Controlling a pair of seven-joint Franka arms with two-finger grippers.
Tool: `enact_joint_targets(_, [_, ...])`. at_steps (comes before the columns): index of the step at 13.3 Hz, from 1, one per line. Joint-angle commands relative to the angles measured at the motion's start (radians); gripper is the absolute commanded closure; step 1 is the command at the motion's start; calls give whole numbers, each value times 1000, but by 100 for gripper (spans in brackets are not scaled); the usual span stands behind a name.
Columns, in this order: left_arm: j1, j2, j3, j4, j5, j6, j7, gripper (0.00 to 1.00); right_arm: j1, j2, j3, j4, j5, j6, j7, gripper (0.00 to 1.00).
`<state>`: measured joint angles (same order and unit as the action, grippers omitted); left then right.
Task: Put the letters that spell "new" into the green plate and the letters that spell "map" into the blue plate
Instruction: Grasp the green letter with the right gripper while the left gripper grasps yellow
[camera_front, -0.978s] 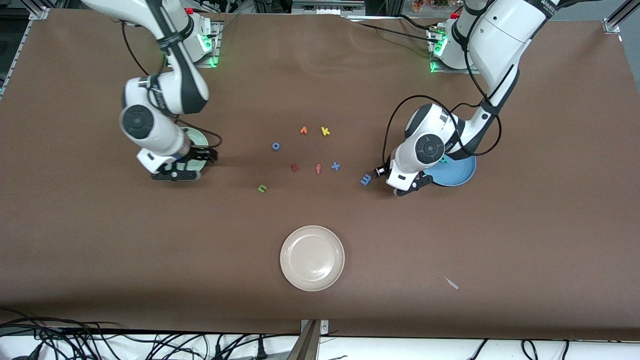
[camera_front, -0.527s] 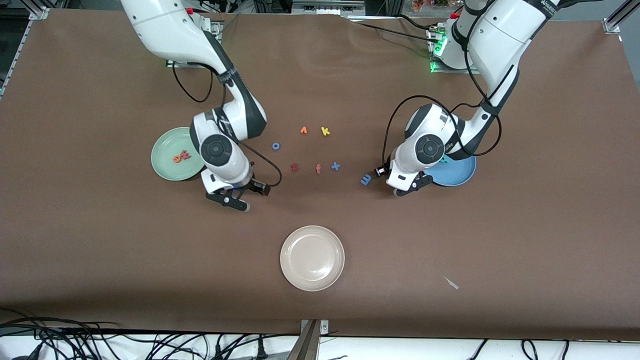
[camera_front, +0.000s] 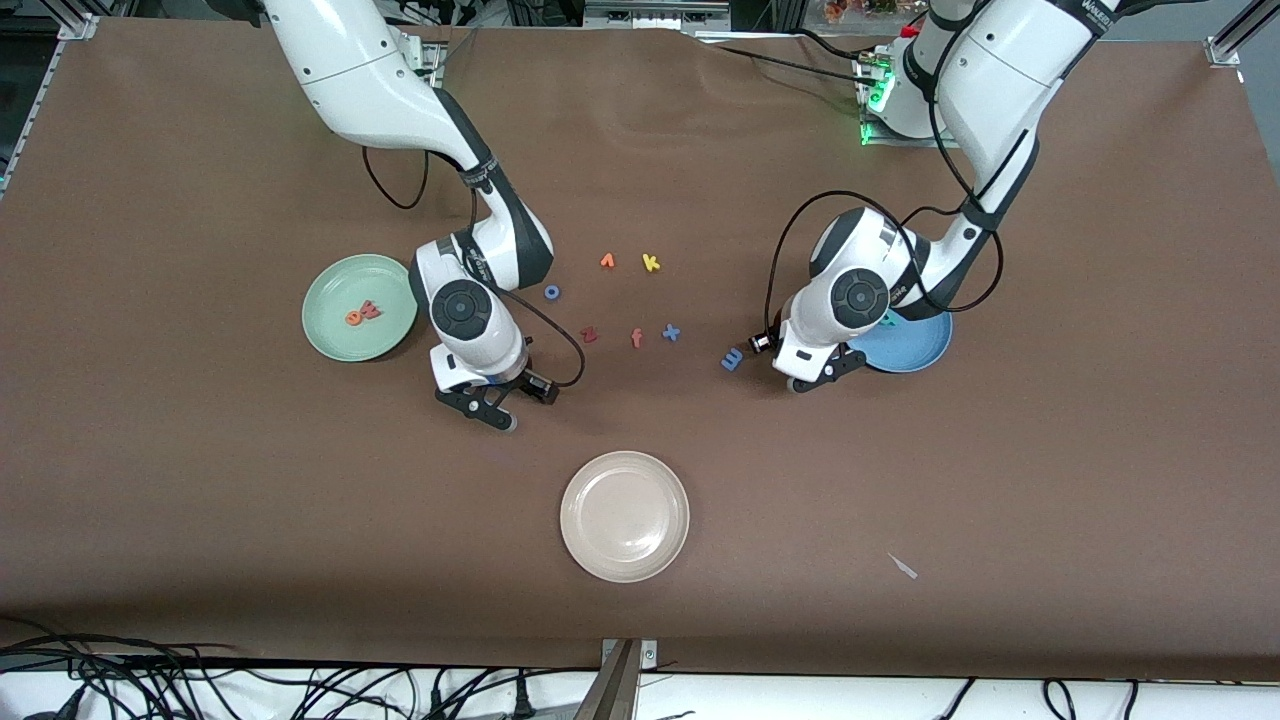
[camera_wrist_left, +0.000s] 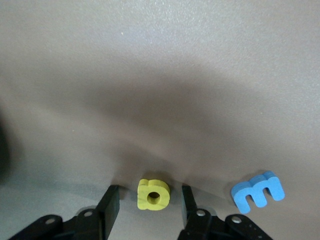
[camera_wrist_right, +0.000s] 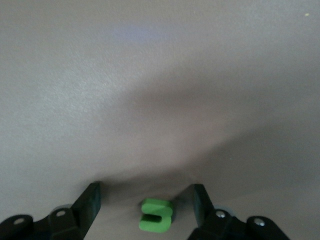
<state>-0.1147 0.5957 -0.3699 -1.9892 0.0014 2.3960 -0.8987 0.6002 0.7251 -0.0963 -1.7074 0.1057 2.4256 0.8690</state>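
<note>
**Both grippers straddle their letters, neither yet gripped**

The green n lies flat on the brown table, between the spread fingers of the right gripper, with table showing on both sides of it; the jaws stand open and hold nothing. The letter's long axis seems to run across the gap. In the front view the right gripper is low over the table between the green plate and the cream-white plate.

At the left arm's end, the yellow a sits between the fingers of the left gripper, narrower gaps either side, apparently untouched. The blue m lies just beside it, outside the jaws and near one finger, which moves away from it on closing.

The green plate holds the orange e and the salmon-pink w. The blue plate is largely hidden by the left arm; a speck of teal shows near its middle, too small to identify.
</note>
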Motion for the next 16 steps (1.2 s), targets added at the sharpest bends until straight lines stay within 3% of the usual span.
enact_joint_targets(1, [4,4,-1,6,22,0,4,45,7,-18,-2,-3,19,-63,13,24])
enact_joint_targets(2, [3,4,-1,6,22,-1,3,46,7,-18,-2,-4,19,-75,8,32])
enact_joint_targets(5, [3,12,-1,6,22,-2,-2,56,7,-18,-2,-3,19,-76,4,74])
enact_joint_targets(7, [3,12,-1,6,22,-2,0,63,6,-24,-3,0,17,-76,-11,88])
enact_joint_targets(9, [4,12,-1,6,22,-2,1,74,6,-53,-11,-1,16,-114,-86,88])
enact_joint_targets(13, [4,12,-1,7,22,-3,4,89,1,-171,-123,-11,16,-386,-400,88])
enact_joint_targets(16, [4,12,-1,7,22,-3,4,89,1,-329,-222,-211,16,-410,-631,88])
